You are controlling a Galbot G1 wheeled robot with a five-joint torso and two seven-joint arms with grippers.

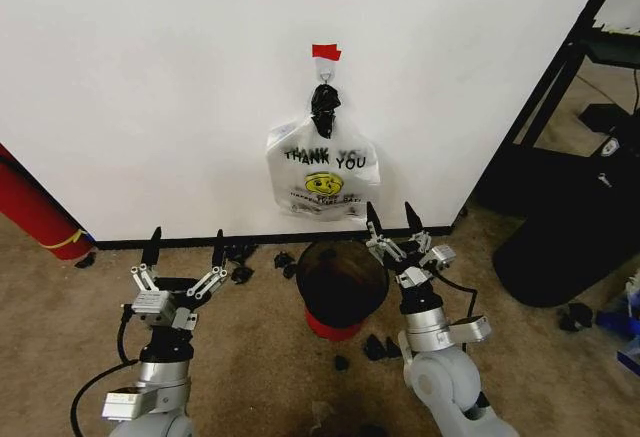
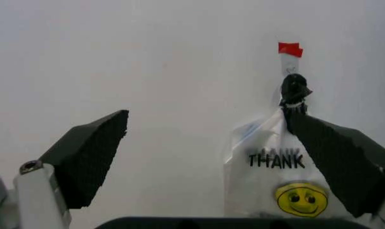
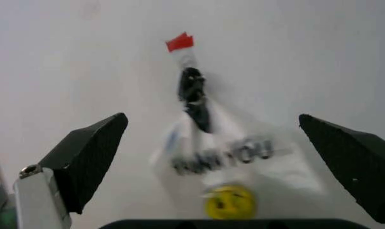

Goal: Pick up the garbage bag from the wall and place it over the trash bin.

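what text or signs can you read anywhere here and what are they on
"THANK YOU": black print on the garbage bag hanging on the wall.
Yellow smiley face below that print, same bag.
Small lines of print around the smiley: too small and blurred to read.
Red tape strip above the bag: no writing visible.

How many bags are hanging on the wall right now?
1. The garbage bag hangs from the hook under the red tape strip on the wall, above the trash bin. Another directly behind it could be hidden.
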